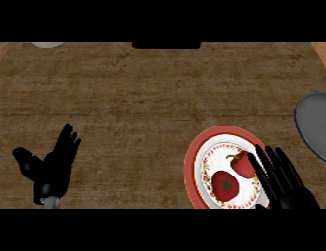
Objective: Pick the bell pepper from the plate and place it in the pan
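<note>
Bell pepper (242, 164) lies on the plate (194, 162), beside a tomato (224, 185); I judge it light, stiff, glossy, so I'd cup its body; my right hand (285, 181) hovers over it, fingers straight; the pan (324, 128) sits right of the plate; my left hand (53, 164) rests open, well left on the desk (136, 98).

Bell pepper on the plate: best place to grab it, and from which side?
Probably the bell pepper's rounded body, not its thin stem at the upper left. Come from above with the right hand, which hovers open over its right edge. The tomato lies close at its lower left, so that side is crowded.
</note>
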{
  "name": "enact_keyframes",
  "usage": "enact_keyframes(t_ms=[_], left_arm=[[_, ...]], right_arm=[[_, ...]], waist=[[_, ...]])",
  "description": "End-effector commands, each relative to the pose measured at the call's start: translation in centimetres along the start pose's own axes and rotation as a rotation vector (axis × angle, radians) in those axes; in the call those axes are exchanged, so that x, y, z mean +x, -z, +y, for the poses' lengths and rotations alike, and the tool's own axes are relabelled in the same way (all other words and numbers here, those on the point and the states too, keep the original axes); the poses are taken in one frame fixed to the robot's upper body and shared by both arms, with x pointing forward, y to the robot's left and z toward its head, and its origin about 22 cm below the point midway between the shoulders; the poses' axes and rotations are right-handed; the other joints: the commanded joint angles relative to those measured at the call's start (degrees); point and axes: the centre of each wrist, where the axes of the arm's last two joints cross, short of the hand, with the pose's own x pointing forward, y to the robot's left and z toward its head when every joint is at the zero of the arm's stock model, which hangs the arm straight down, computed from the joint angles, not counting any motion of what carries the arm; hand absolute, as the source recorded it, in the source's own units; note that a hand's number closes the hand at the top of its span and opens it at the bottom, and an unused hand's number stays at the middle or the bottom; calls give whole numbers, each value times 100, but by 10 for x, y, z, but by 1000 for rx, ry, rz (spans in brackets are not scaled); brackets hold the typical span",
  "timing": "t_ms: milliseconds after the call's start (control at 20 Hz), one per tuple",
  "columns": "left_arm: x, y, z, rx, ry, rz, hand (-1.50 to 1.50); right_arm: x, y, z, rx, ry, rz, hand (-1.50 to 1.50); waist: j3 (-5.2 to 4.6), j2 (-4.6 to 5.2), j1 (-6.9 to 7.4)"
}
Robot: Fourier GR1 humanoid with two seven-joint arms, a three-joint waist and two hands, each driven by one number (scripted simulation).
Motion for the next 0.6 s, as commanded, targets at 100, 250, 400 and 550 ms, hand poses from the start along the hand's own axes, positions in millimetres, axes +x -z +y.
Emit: enact_keyframes(t_ms=[100,250,400,550], left_arm=[[-2,1,-3,-13,-1,4,0],[-8,-7,-3,-15,-2,26,0],[-6,2,-6,6,-4,15,0],[-7,-12,-17,-9,-7,14,0]], right_arm=[[27,50,-14,154,-255,146,-150],[69,72,-11,188,-238,106,-150],[57,82,-16,239,-337,145,-150],[57,91,-12,397,-351,199,-150]], waist=[[8,11,106],[29,-13,47],[30,-14,1],[32,-19,21]])
